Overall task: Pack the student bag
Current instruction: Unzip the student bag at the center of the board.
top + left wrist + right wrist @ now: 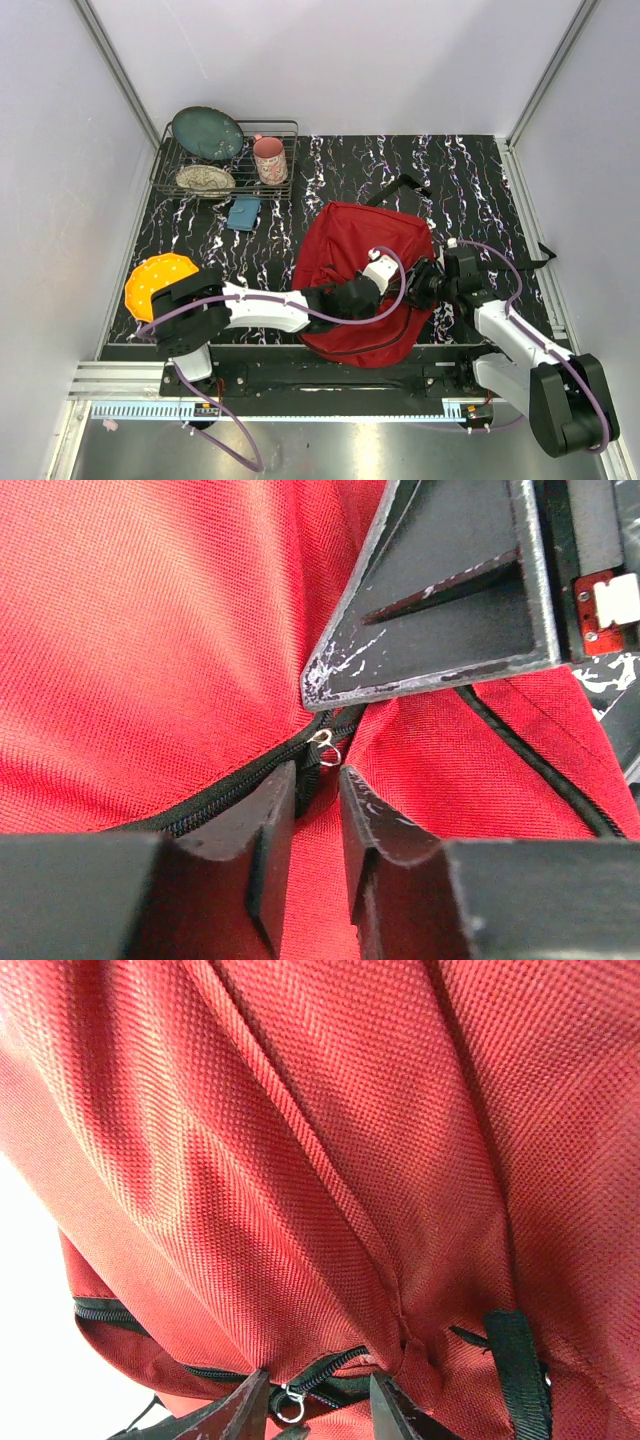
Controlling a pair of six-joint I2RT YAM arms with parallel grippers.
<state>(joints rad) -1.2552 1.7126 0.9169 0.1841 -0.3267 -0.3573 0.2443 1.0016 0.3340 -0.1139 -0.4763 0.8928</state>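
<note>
**Grippers, 2.**
- Left gripper (315, 773): jaws slightly apart, a narrow gap. The silver zipper pull (309, 772) sits at the mouth of that gap, so it is not pinched. The fingertips rest on or just above the red fabric beside the zipper line.
- Right gripper (318, 1380): jaws parted wider, straddling the zipper. The metal ring (290, 1407) of a pull lies loose between the fingers, and nothing is clamped. In the left wrist view one of its fingers (450, 600) hangs just above the left gripper's tips.

**Student bag, 1.** The red backpack (350, 240) lies on the black marbled table (480, 180), at the centre and near edge, with both arms reaching over it. A black strap (402, 184) trails out at its far side.

**Wire dish rack, 1** (293, 160), at the far left corner of the table. It holds:
- teal plate, 1 (207, 132)
- patterned dish, 1 (205, 180)
- pink mug, 1 (269, 160), upright

**Small blue item, 1** (243, 213), on the table just in front of the rack; its kind cannot be told.

**Orange plate, 1** (158, 283), at the left edge of the table, partly under the left arm.
</note>
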